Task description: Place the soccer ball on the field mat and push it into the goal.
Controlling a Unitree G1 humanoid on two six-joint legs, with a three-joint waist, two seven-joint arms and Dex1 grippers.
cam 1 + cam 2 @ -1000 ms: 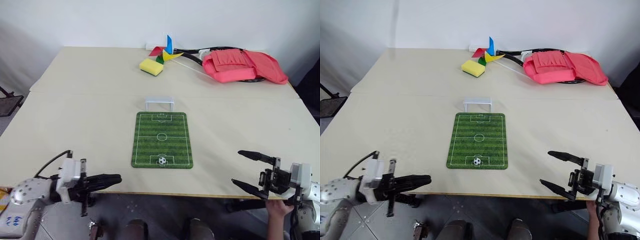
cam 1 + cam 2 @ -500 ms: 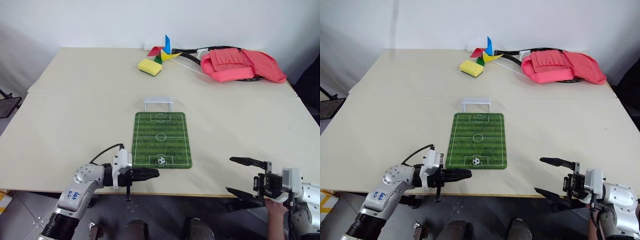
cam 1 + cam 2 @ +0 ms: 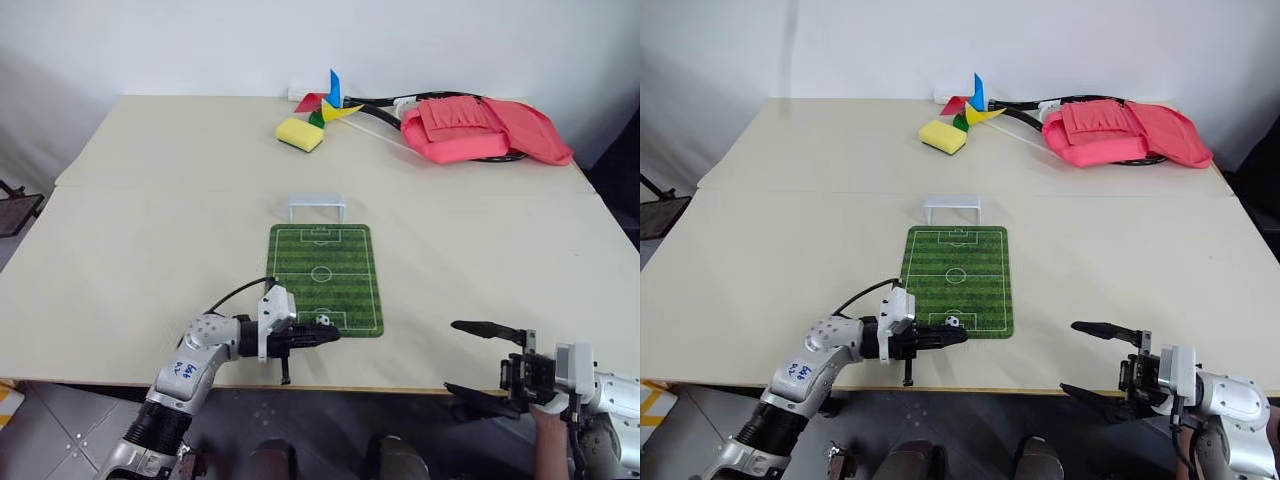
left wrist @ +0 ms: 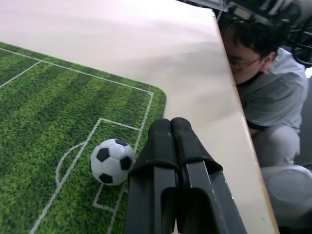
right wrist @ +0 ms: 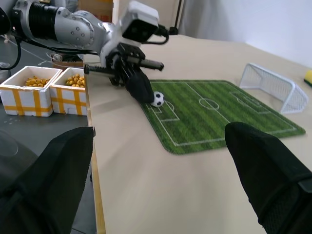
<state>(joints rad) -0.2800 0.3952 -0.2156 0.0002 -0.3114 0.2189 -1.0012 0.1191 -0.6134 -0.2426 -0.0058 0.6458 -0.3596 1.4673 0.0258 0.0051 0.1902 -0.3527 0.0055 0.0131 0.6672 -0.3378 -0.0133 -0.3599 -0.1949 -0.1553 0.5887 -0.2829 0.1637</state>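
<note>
The soccer ball [image 3: 325, 321] is tiny, white with black patches, and rests on the near penalty area of the green striped field mat [image 3: 325, 262]. The silver-grey goal [image 3: 317, 207] stands just beyond the mat's far end. My left gripper [image 3: 334, 335] is shut and empty, lying low over the mat's near edge and pointing right. In the left wrist view its fingertips [image 4: 170, 127] sit right beside the ball [image 4: 112, 161], on its near side. My right gripper [image 3: 451, 357] hangs open and empty off the table's front edge, well right of the mat.
At the far end lie a yellow sponge [image 3: 302, 133], a coloured pinwheel [image 3: 330, 98] and a pink bag [image 3: 485, 130] on a racket. A person's hand [image 3: 548, 416] is under my right wrist. Boxes of yellow pieces [image 5: 29, 87] stand below the table's front edge.
My left gripper, still shut, has swung right and forward from the near-left table edge to the mat's near end beside the ball. The ball has not moved; the right gripper has barely shifted.
</note>
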